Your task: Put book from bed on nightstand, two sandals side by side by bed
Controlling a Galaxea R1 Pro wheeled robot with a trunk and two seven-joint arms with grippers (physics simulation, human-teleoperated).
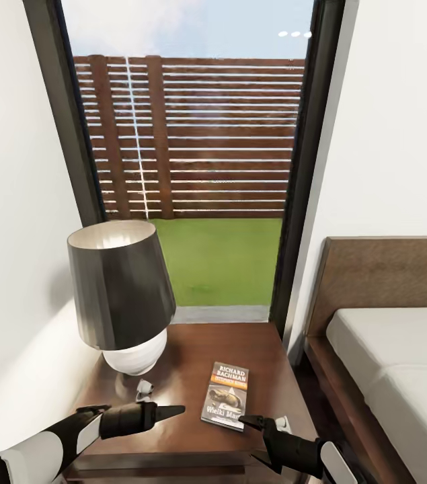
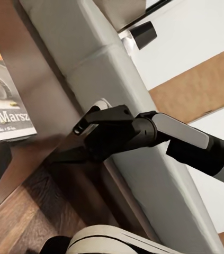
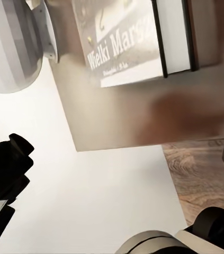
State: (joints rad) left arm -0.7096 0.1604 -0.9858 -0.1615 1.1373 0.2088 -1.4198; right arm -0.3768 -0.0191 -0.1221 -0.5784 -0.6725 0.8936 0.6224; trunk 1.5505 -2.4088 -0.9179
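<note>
Orange-banded book (image 1: 226, 395) lies flat on nightstand (image 1: 186, 349), just beyond open, empty right end effector (image 1: 261, 424).

Dark glossy nightstand (image 1: 179, 430) carries lamp (image 1: 122, 302) at back-left, book (image 1: 225, 395) flat near front-right.

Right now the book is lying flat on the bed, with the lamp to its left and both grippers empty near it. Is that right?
Not quite. The book lies flat on the nightstand, not on the bed; the head view shows it. The rest holds: the lamp stands to its left, and the left gripper and right gripper are near it, holding nothing.
</note>
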